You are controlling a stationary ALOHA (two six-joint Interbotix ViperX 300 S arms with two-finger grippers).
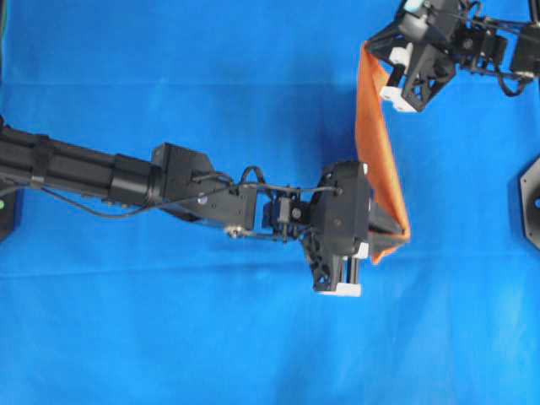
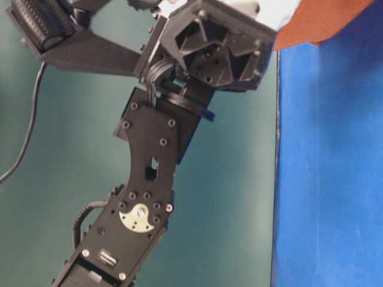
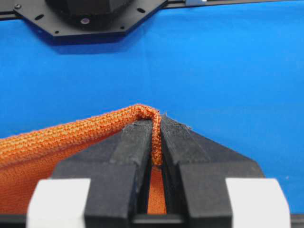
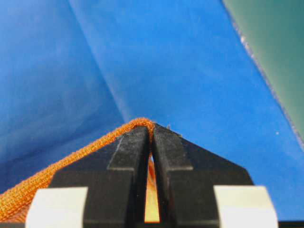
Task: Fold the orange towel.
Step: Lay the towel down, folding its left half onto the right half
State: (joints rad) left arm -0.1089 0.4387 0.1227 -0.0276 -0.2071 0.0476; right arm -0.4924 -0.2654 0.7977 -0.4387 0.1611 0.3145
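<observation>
The orange towel (image 1: 375,143) is lifted off the table and hangs stretched as a narrow band between my two grippers. My left gripper (image 1: 393,239) is shut on its near corner. In the left wrist view the hem (image 3: 156,137) is pinched between the black fingers of the left gripper (image 3: 156,126), and the cloth (image 3: 61,137) trails off to the left. My right gripper (image 1: 369,51) is shut on the far corner. In the right wrist view the thin edge (image 4: 85,154) runs into the tips of the right gripper (image 4: 152,129). A piece of the towel (image 2: 323,18) shows at the top of the table-level view.
A large blue cloth (image 1: 211,84) covers the table. A black base plate (image 1: 531,202) sits at the right edge and also shows in the left wrist view (image 3: 95,14). A green surface (image 4: 275,47) lies beyond the cloth's edge. An arm column (image 2: 143,179) fills the table-level view.
</observation>
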